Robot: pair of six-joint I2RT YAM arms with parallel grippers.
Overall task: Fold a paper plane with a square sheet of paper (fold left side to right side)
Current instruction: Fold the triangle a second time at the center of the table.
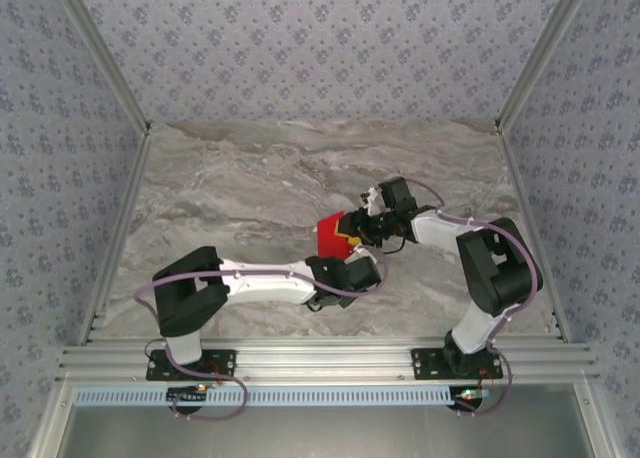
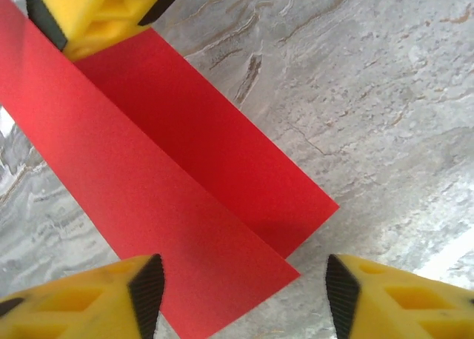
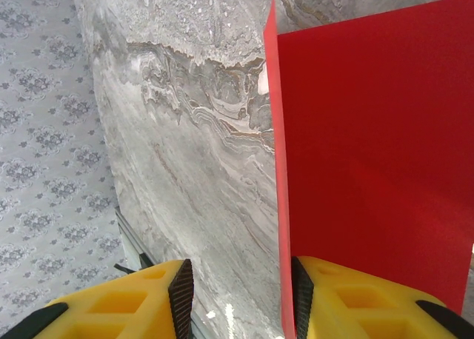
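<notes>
Red and part-folded, the square sheet of paper [image 1: 332,230] is seen half raised on the marble table [image 1: 250,188], just right of centre. One crease is noted along its length [image 2: 185,183]. The left gripper [image 1: 348,250] is placed at the sheet's 5 o'clock, its jaws spread wide over a corner [image 2: 241,298], nothing held. The right gripper [image 1: 360,226] is at 2 o'clock, jaws parted [image 3: 238,294]; the paper's edge [image 3: 280,206] is found against one pad only.

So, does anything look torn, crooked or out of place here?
Nothing looks damaged. The square sheet of paper is only half folded: one half stands up from the table, close against a finger of the right gripper.
</notes>
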